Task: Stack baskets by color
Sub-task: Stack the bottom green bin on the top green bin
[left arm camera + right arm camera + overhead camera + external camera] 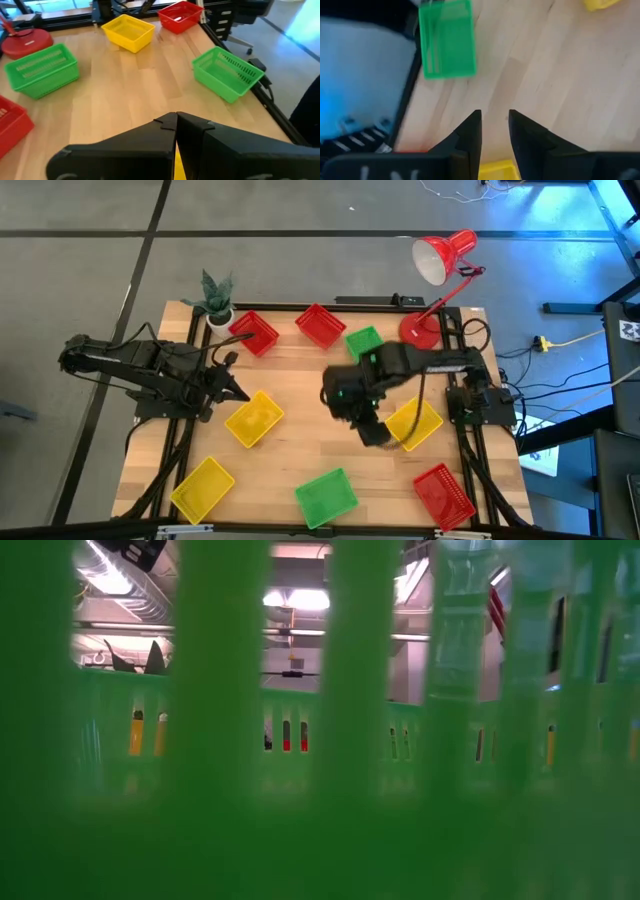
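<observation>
Yellow, red and green lattice baskets lay scattered singly across the wooden table [300,420], none yet stacked on another of its colour. Two red baskets [252,332] [320,325] sat near the far edge beside a green basket [364,341], a third red basket [443,493] at the near right corner. Yellow baskets lay at centre-left [253,418], at the near left corner [203,487] and on the right [413,423]; a second green basket [326,496] stood at the near edge, hard against the low camera.

The right gripper [375,430] hung over the table just beside the right-hand yellow basket, jaws parted and holding nothing, still well above the baskets. The left gripper [235,392] waited clenched and empty near the centre-left yellow basket.

Only the overhead view showed the full spread of baskets, along with the red desk lamp [440,265] and the potted plant [217,298] at the far edge. The low view was almost wholly blocked by the green basket's lattice wall [330,740]. The left wrist view revealed the baskets' open lattice sides, while the right wrist view looked down past the gripper's separated fingers [470,137] at bare wood, a green basket [446,39] and a sliver of yellow rim [497,170] directly below
</observation>
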`<act>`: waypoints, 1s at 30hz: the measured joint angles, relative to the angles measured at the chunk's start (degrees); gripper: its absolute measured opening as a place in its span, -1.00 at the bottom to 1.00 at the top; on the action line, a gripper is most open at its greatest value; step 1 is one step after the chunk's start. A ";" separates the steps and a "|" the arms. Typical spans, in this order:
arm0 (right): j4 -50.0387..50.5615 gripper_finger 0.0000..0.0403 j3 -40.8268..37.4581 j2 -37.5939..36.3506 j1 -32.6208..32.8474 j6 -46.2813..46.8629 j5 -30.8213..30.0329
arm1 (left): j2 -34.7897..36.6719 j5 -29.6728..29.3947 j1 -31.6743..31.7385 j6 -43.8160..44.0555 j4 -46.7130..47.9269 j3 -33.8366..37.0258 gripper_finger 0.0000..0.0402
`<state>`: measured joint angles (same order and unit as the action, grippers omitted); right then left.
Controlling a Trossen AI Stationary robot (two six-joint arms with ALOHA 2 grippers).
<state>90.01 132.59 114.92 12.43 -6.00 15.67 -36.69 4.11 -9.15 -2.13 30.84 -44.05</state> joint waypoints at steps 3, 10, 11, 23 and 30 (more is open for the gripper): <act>-0.36 -0.52 -3.45 0.06 2.05 -1.19 -1.01 | -0.46 -1.03 -0.91 -1.18 1.06 -1.63 -1.00; -12.84 -0.52 -15.34 0.06 4.90 4.21 -1.14 | -4.66 -8.17 -3.87 -4.46 9.60 -10.86 -1.00; -15.60 -0.52 -17.32 0.06 5.20 4.73 -1.15 | -5.53 -8.89 -4.13 -4.46 11.72 -12.17 -1.00; -48.67 -0.52 -37.22 0.06 8.39 7.19 -1.24 | -8.54 -9.13 -6.36 -7.58 17.82 -17.25 -1.00; -59.75 -0.52 -44.72 0.08 10.70 7.17 -4.50 | -8.52 -9.02 -7.47 -7.58 19.69 -17.25 -1.00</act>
<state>30.25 87.87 115.00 23.13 1.17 11.18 -45.21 -4.91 -16.62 -9.72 50.53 -61.30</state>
